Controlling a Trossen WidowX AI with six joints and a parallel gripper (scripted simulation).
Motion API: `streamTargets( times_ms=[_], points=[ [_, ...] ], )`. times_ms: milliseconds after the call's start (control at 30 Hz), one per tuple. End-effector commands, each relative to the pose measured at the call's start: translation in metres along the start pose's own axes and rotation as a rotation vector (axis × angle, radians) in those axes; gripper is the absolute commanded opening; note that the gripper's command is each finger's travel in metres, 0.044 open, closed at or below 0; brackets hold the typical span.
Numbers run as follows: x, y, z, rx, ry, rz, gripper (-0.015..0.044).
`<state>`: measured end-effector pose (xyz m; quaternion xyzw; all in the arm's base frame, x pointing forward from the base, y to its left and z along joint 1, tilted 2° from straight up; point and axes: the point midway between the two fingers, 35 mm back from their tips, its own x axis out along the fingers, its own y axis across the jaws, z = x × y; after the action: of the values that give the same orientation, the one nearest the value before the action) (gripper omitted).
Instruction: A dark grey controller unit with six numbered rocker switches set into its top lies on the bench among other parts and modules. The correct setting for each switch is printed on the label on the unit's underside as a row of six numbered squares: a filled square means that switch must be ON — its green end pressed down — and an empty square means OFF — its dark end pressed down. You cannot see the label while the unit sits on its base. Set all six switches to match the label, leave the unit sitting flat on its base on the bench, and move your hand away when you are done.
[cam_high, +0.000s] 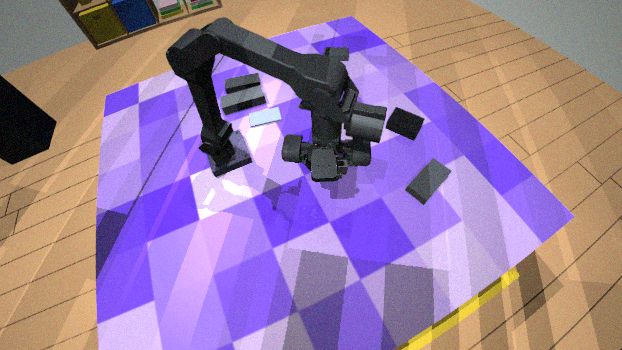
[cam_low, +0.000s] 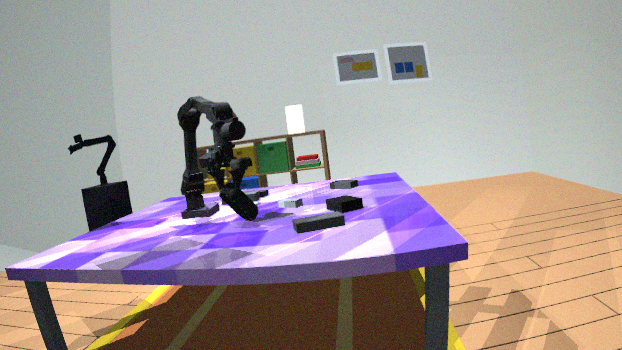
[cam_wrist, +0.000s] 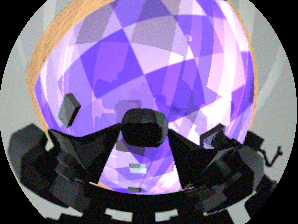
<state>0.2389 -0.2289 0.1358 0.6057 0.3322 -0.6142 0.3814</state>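
Note:
The dark grey controller unit (cam_low: 242, 203) (cam_wrist: 144, 126) hangs tilted above the purple chequered table top (cam_high: 210, 280) (cam_low: 350, 245), in front of the arm's base. My gripper (cam_high: 325, 156) (cam_low: 228, 186) (cam_wrist: 144, 128) points down and is shut on the unit, with its fingers set wide on either side of it. In the wrist view I see only the unit's rounded dark end between the fingers. In the exterior view it slopes down to the right, its lower end close to the table. Neither the switches nor the label show in any view.
Other parts lie on the table: two dark bars (cam_high: 243, 93), a pale blue plate (cam_high: 265, 117), a black box (cam_high: 405, 123) (cam_low: 344, 203), a grey slab (cam_high: 428, 181) (cam_low: 318, 221) (cam_wrist: 69, 109) and a small block (cam_high: 336, 51) at the back. The arm's base (cam_high: 227, 155) stands to the left.

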Motion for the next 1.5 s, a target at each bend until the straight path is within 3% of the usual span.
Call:
streamTargets(
  times_ms=[0, 1467],
  points=[
    [-0.003, 0.001, -0.006, -0.002, 0.007, 0.002, 0.0336],
    [-0.015, 0.000, -0.040, -0.002, 0.010, 0.002, 0.0336]
  ],
)
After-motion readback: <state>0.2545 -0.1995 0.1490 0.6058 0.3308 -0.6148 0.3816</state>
